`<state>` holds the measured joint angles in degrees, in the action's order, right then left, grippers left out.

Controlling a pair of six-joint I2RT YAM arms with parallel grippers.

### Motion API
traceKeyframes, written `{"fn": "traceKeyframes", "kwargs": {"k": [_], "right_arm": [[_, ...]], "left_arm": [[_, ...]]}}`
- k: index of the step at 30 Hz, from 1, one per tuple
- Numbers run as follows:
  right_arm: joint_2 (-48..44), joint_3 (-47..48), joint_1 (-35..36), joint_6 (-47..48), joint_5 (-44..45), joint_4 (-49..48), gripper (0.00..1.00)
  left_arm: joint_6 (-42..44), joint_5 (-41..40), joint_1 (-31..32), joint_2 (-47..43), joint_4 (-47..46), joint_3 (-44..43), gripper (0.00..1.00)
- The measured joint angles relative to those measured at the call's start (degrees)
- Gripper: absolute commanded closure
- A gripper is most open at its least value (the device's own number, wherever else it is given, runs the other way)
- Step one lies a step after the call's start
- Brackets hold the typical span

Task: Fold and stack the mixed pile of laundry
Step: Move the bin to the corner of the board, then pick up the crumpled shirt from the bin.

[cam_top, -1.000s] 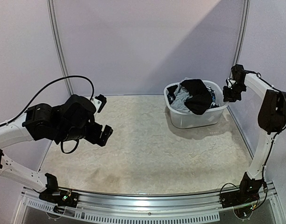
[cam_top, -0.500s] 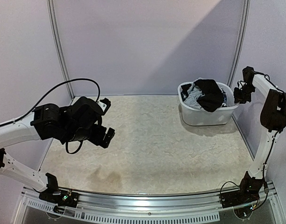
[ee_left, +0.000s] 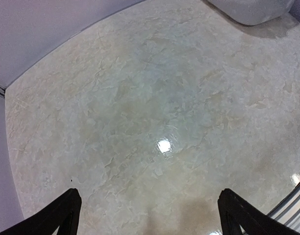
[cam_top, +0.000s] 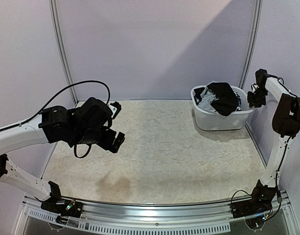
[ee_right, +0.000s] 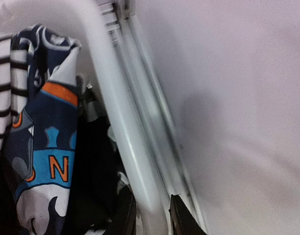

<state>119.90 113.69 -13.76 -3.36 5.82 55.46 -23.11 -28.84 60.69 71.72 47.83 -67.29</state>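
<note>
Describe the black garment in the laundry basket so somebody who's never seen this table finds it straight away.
At the far right corner of the marbled table stands a white plastic basket. The black garment lies uppermost in it. It is the large solid black piece, with light grey cloth showing to its left.

The laundry basket (cam_top: 223, 121), with the mixed laundry pile (cam_top: 219, 97) in it, has slid toward 3 o'clock across the desk (cam_top: 164, 147). The right pincer (cam_top: 254, 99) at its rim went along. The left pincer (cam_top: 116, 125) stayed about where it was.
</note>
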Motion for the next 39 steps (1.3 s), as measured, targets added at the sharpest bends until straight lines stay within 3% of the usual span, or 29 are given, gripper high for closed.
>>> {"fn": "traceKeyframes", "kwargs": {"k": [6, 13, 21, 29, 39], "right_arm": [[0.74, 4.46, -2.49, -0.44, 12.28, -3.06, 0.52], [0.61, 5.18, -2.34, -1.31, 10.51, -2.73, 0.38], [-2.99, 5.16, -0.83, -3.34, 2.43, -1.18, 0.08], [-9.35, 5.16, 3.67, -4.63, -9.46, -1.11, 0.06], [-6.86, 6.10, 5.09, -7.04, -15.65, -2.32, 0.10]], "left_arm": [[-0.04, 0.44, -0.02, -0.02, -0.46, -0.02, 0.00], [-0.04, 1.11, -0.07, -0.02, -0.50, -0.02, 0.01], [0.59, 1.16, -0.07, 1.46, -1.07, -1.90, 0.00], [1.29, 1.20, -0.50, 4.00, -3.58, -3.61, 0.00], [0.52, 1.18, -2.10, 4.50, -4.31, -4.79, 0.01]]}}
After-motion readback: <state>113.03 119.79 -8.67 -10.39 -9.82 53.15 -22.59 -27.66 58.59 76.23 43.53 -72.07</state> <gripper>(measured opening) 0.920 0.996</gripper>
